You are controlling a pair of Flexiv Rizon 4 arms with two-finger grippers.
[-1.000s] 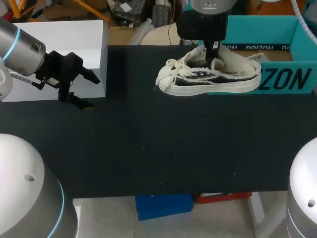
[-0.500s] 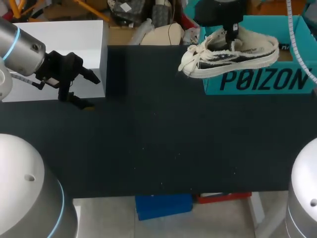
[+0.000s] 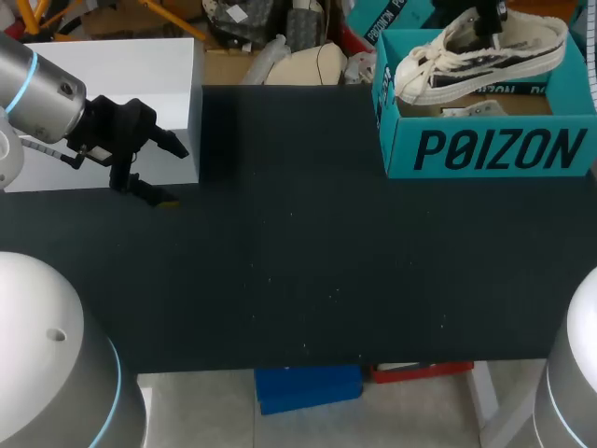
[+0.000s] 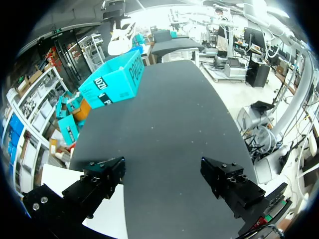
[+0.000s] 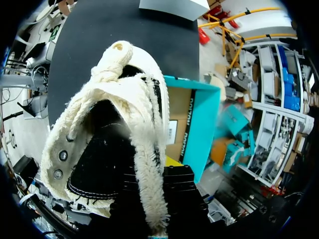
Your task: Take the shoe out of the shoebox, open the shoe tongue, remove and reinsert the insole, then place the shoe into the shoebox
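Note:
A cream and black low-top shoe [image 3: 480, 51] hangs over the open teal shoebox [image 3: 485, 149] at the table's back right, toe pointing left. My right gripper [image 3: 487, 15] comes down from above and is shut on the shoe's frayed collar. In the right wrist view the shoe [image 5: 119, 124] fills the space ahead of the right gripper [image 5: 159, 196], with the shoebox [image 5: 192, 124] beneath it. My left gripper [image 3: 154, 168] stands open and empty at the table's left edge. Seen from the left wrist, its fingers [image 4: 104, 172] stand wide apart, with the shoebox [image 4: 112, 82] far ahead.
A white box [image 3: 112, 75] stands at the back left, just behind my left gripper. The black table [image 3: 308, 261] stretches between the two arms. Some paper lies inside the shoebox under the shoe.
My right arm has carried the shoe to the back right, from in front of the shoebox's left corner to above its opening. The left arm has not moved.

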